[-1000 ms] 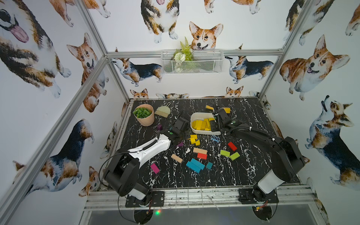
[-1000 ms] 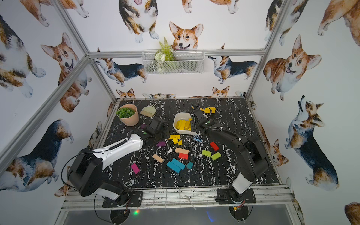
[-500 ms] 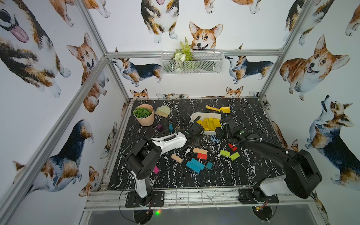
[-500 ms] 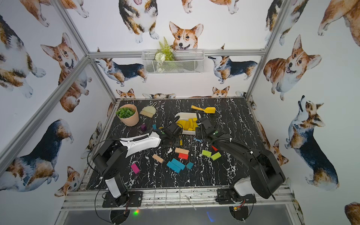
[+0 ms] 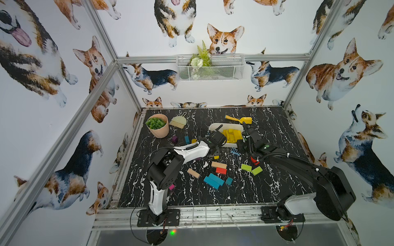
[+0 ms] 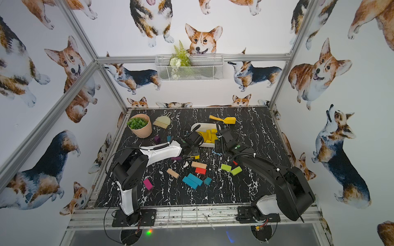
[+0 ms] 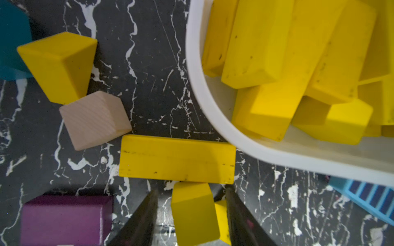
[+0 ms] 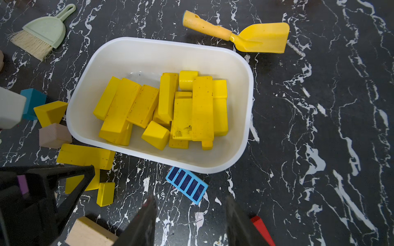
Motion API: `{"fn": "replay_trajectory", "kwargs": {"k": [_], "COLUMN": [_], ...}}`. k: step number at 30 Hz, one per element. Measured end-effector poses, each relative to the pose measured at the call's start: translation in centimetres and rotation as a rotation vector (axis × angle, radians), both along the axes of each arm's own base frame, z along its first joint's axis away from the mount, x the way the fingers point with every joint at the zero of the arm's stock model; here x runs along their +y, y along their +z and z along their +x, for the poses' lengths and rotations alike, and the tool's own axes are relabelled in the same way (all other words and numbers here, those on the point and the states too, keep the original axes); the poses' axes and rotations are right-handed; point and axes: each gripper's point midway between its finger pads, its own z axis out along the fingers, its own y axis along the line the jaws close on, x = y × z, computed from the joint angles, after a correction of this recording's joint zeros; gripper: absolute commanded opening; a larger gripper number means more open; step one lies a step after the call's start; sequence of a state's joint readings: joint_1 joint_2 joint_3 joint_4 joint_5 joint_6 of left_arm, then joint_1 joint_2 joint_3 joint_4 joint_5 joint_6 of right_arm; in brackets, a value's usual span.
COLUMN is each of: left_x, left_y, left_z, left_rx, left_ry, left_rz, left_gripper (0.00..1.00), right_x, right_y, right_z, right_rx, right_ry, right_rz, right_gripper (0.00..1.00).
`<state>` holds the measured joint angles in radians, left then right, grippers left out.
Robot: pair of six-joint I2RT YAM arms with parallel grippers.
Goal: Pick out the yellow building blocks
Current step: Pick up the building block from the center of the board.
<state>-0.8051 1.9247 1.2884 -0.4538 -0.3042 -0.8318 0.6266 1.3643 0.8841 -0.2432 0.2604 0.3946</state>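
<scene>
Jaws on your left arm have swung in, open astride a small yellow block [image 7: 194,213] on the table [image 7: 149,85] near the tub [image 7: 194,64]; right jaws backed off, open, empty. Next pick's lined up.

The surface [image 5: 266,191] is black with white marble veining. The tub [image 8: 162,42] is white. The yellow building blocks [image 8: 202,106] in it are bright yellow with dark specks. At one o'clock of the tub, the shovel [image 5: 245,120] is yellow with an orange handle. The brush [image 8: 47,29] is pale green with straw-coloured bristles. Loose on the surface are teal blocks [image 5: 214,181], a red block [image 5: 221,170], lime-green blocks [image 5: 246,167], a purple block [image 7: 64,219] and a tan cube [image 7: 93,119]. The grille piece [image 8: 187,185] is light blue with dark-blue stripes. The walls [image 5: 277,32] are white with a corgi print.
</scene>
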Motion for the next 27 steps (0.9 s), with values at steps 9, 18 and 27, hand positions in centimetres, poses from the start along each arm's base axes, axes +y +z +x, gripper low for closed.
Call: {"fn": "replay_trajectory", "kwargs": {"k": [9, 18, 27], "left_x": [0.4, 0.7, 1.3], "left_y": [-1.8, -0.1, 5.7], "left_z": [-0.5, -0.5, -0.4], "left_rx": [0.034, -0.003, -0.101], "left_ry": [0.035, 0.040, 0.020], "left_rz": [0.005, -0.015, -0.063], "left_gripper": [0.39, 0.25, 0.24], "right_x": [-0.1, -0.2, 0.0], "right_y": [0.4, 0.3, 0.0], "right_z": [-0.2, -0.3, -0.3], "right_rx": [-0.009, -0.007, 0.002], "right_ry": [0.000, -0.001, 0.003], "right_rz": [0.006, 0.007, 0.009], "right_gripper": [0.53, 0.53, 0.53]}}
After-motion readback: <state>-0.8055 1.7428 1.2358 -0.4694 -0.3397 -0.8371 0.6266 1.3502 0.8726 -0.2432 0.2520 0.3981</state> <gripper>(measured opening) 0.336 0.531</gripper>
